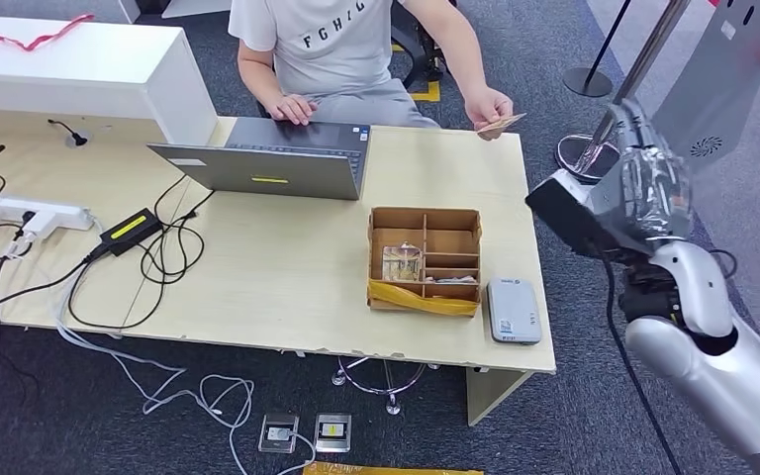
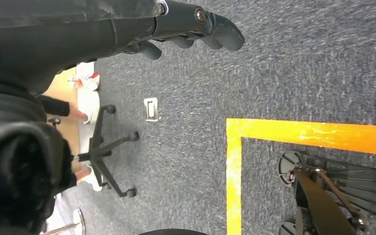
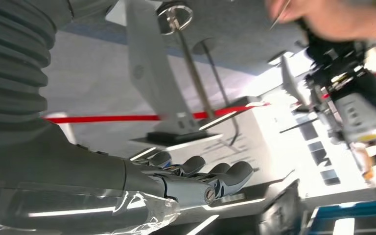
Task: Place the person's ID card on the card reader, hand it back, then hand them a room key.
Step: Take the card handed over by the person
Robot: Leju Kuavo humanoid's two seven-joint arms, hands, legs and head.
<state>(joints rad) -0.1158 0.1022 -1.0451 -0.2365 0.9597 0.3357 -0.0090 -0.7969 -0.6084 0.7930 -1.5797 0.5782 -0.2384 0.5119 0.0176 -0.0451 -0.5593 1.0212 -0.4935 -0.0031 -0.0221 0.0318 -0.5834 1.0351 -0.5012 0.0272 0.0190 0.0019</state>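
A person seated behind the table holds a tan ID card (image 1: 501, 125) out over the far right corner; their blurred hand (image 3: 318, 19) pinches it. My right hand (image 1: 643, 163) is raised off the table's right side, level with the card and apart from it. Its fingers (image 3: 200, 174) lie stretched with nothing in them. The grey-white card reader (image 1: 514, 310) lies flat at the near right corner. Beside it stands a cardboard divider box (image 1: 426, 259) holding cards. My left hand (image 2: 191, 27) hangs over the carpet, fingers loose and holding nothing.
An open laptop (image 1: 277, 158) sits before the person, who rests one hand on it. A power strip (image 1: 30, 213), a black adapter (image 1: 129, 230) and cables cover the table's left. Stanchion posts (image 1: 591, 79) and a grey stand (image 1: 722, 89) rise to the right.
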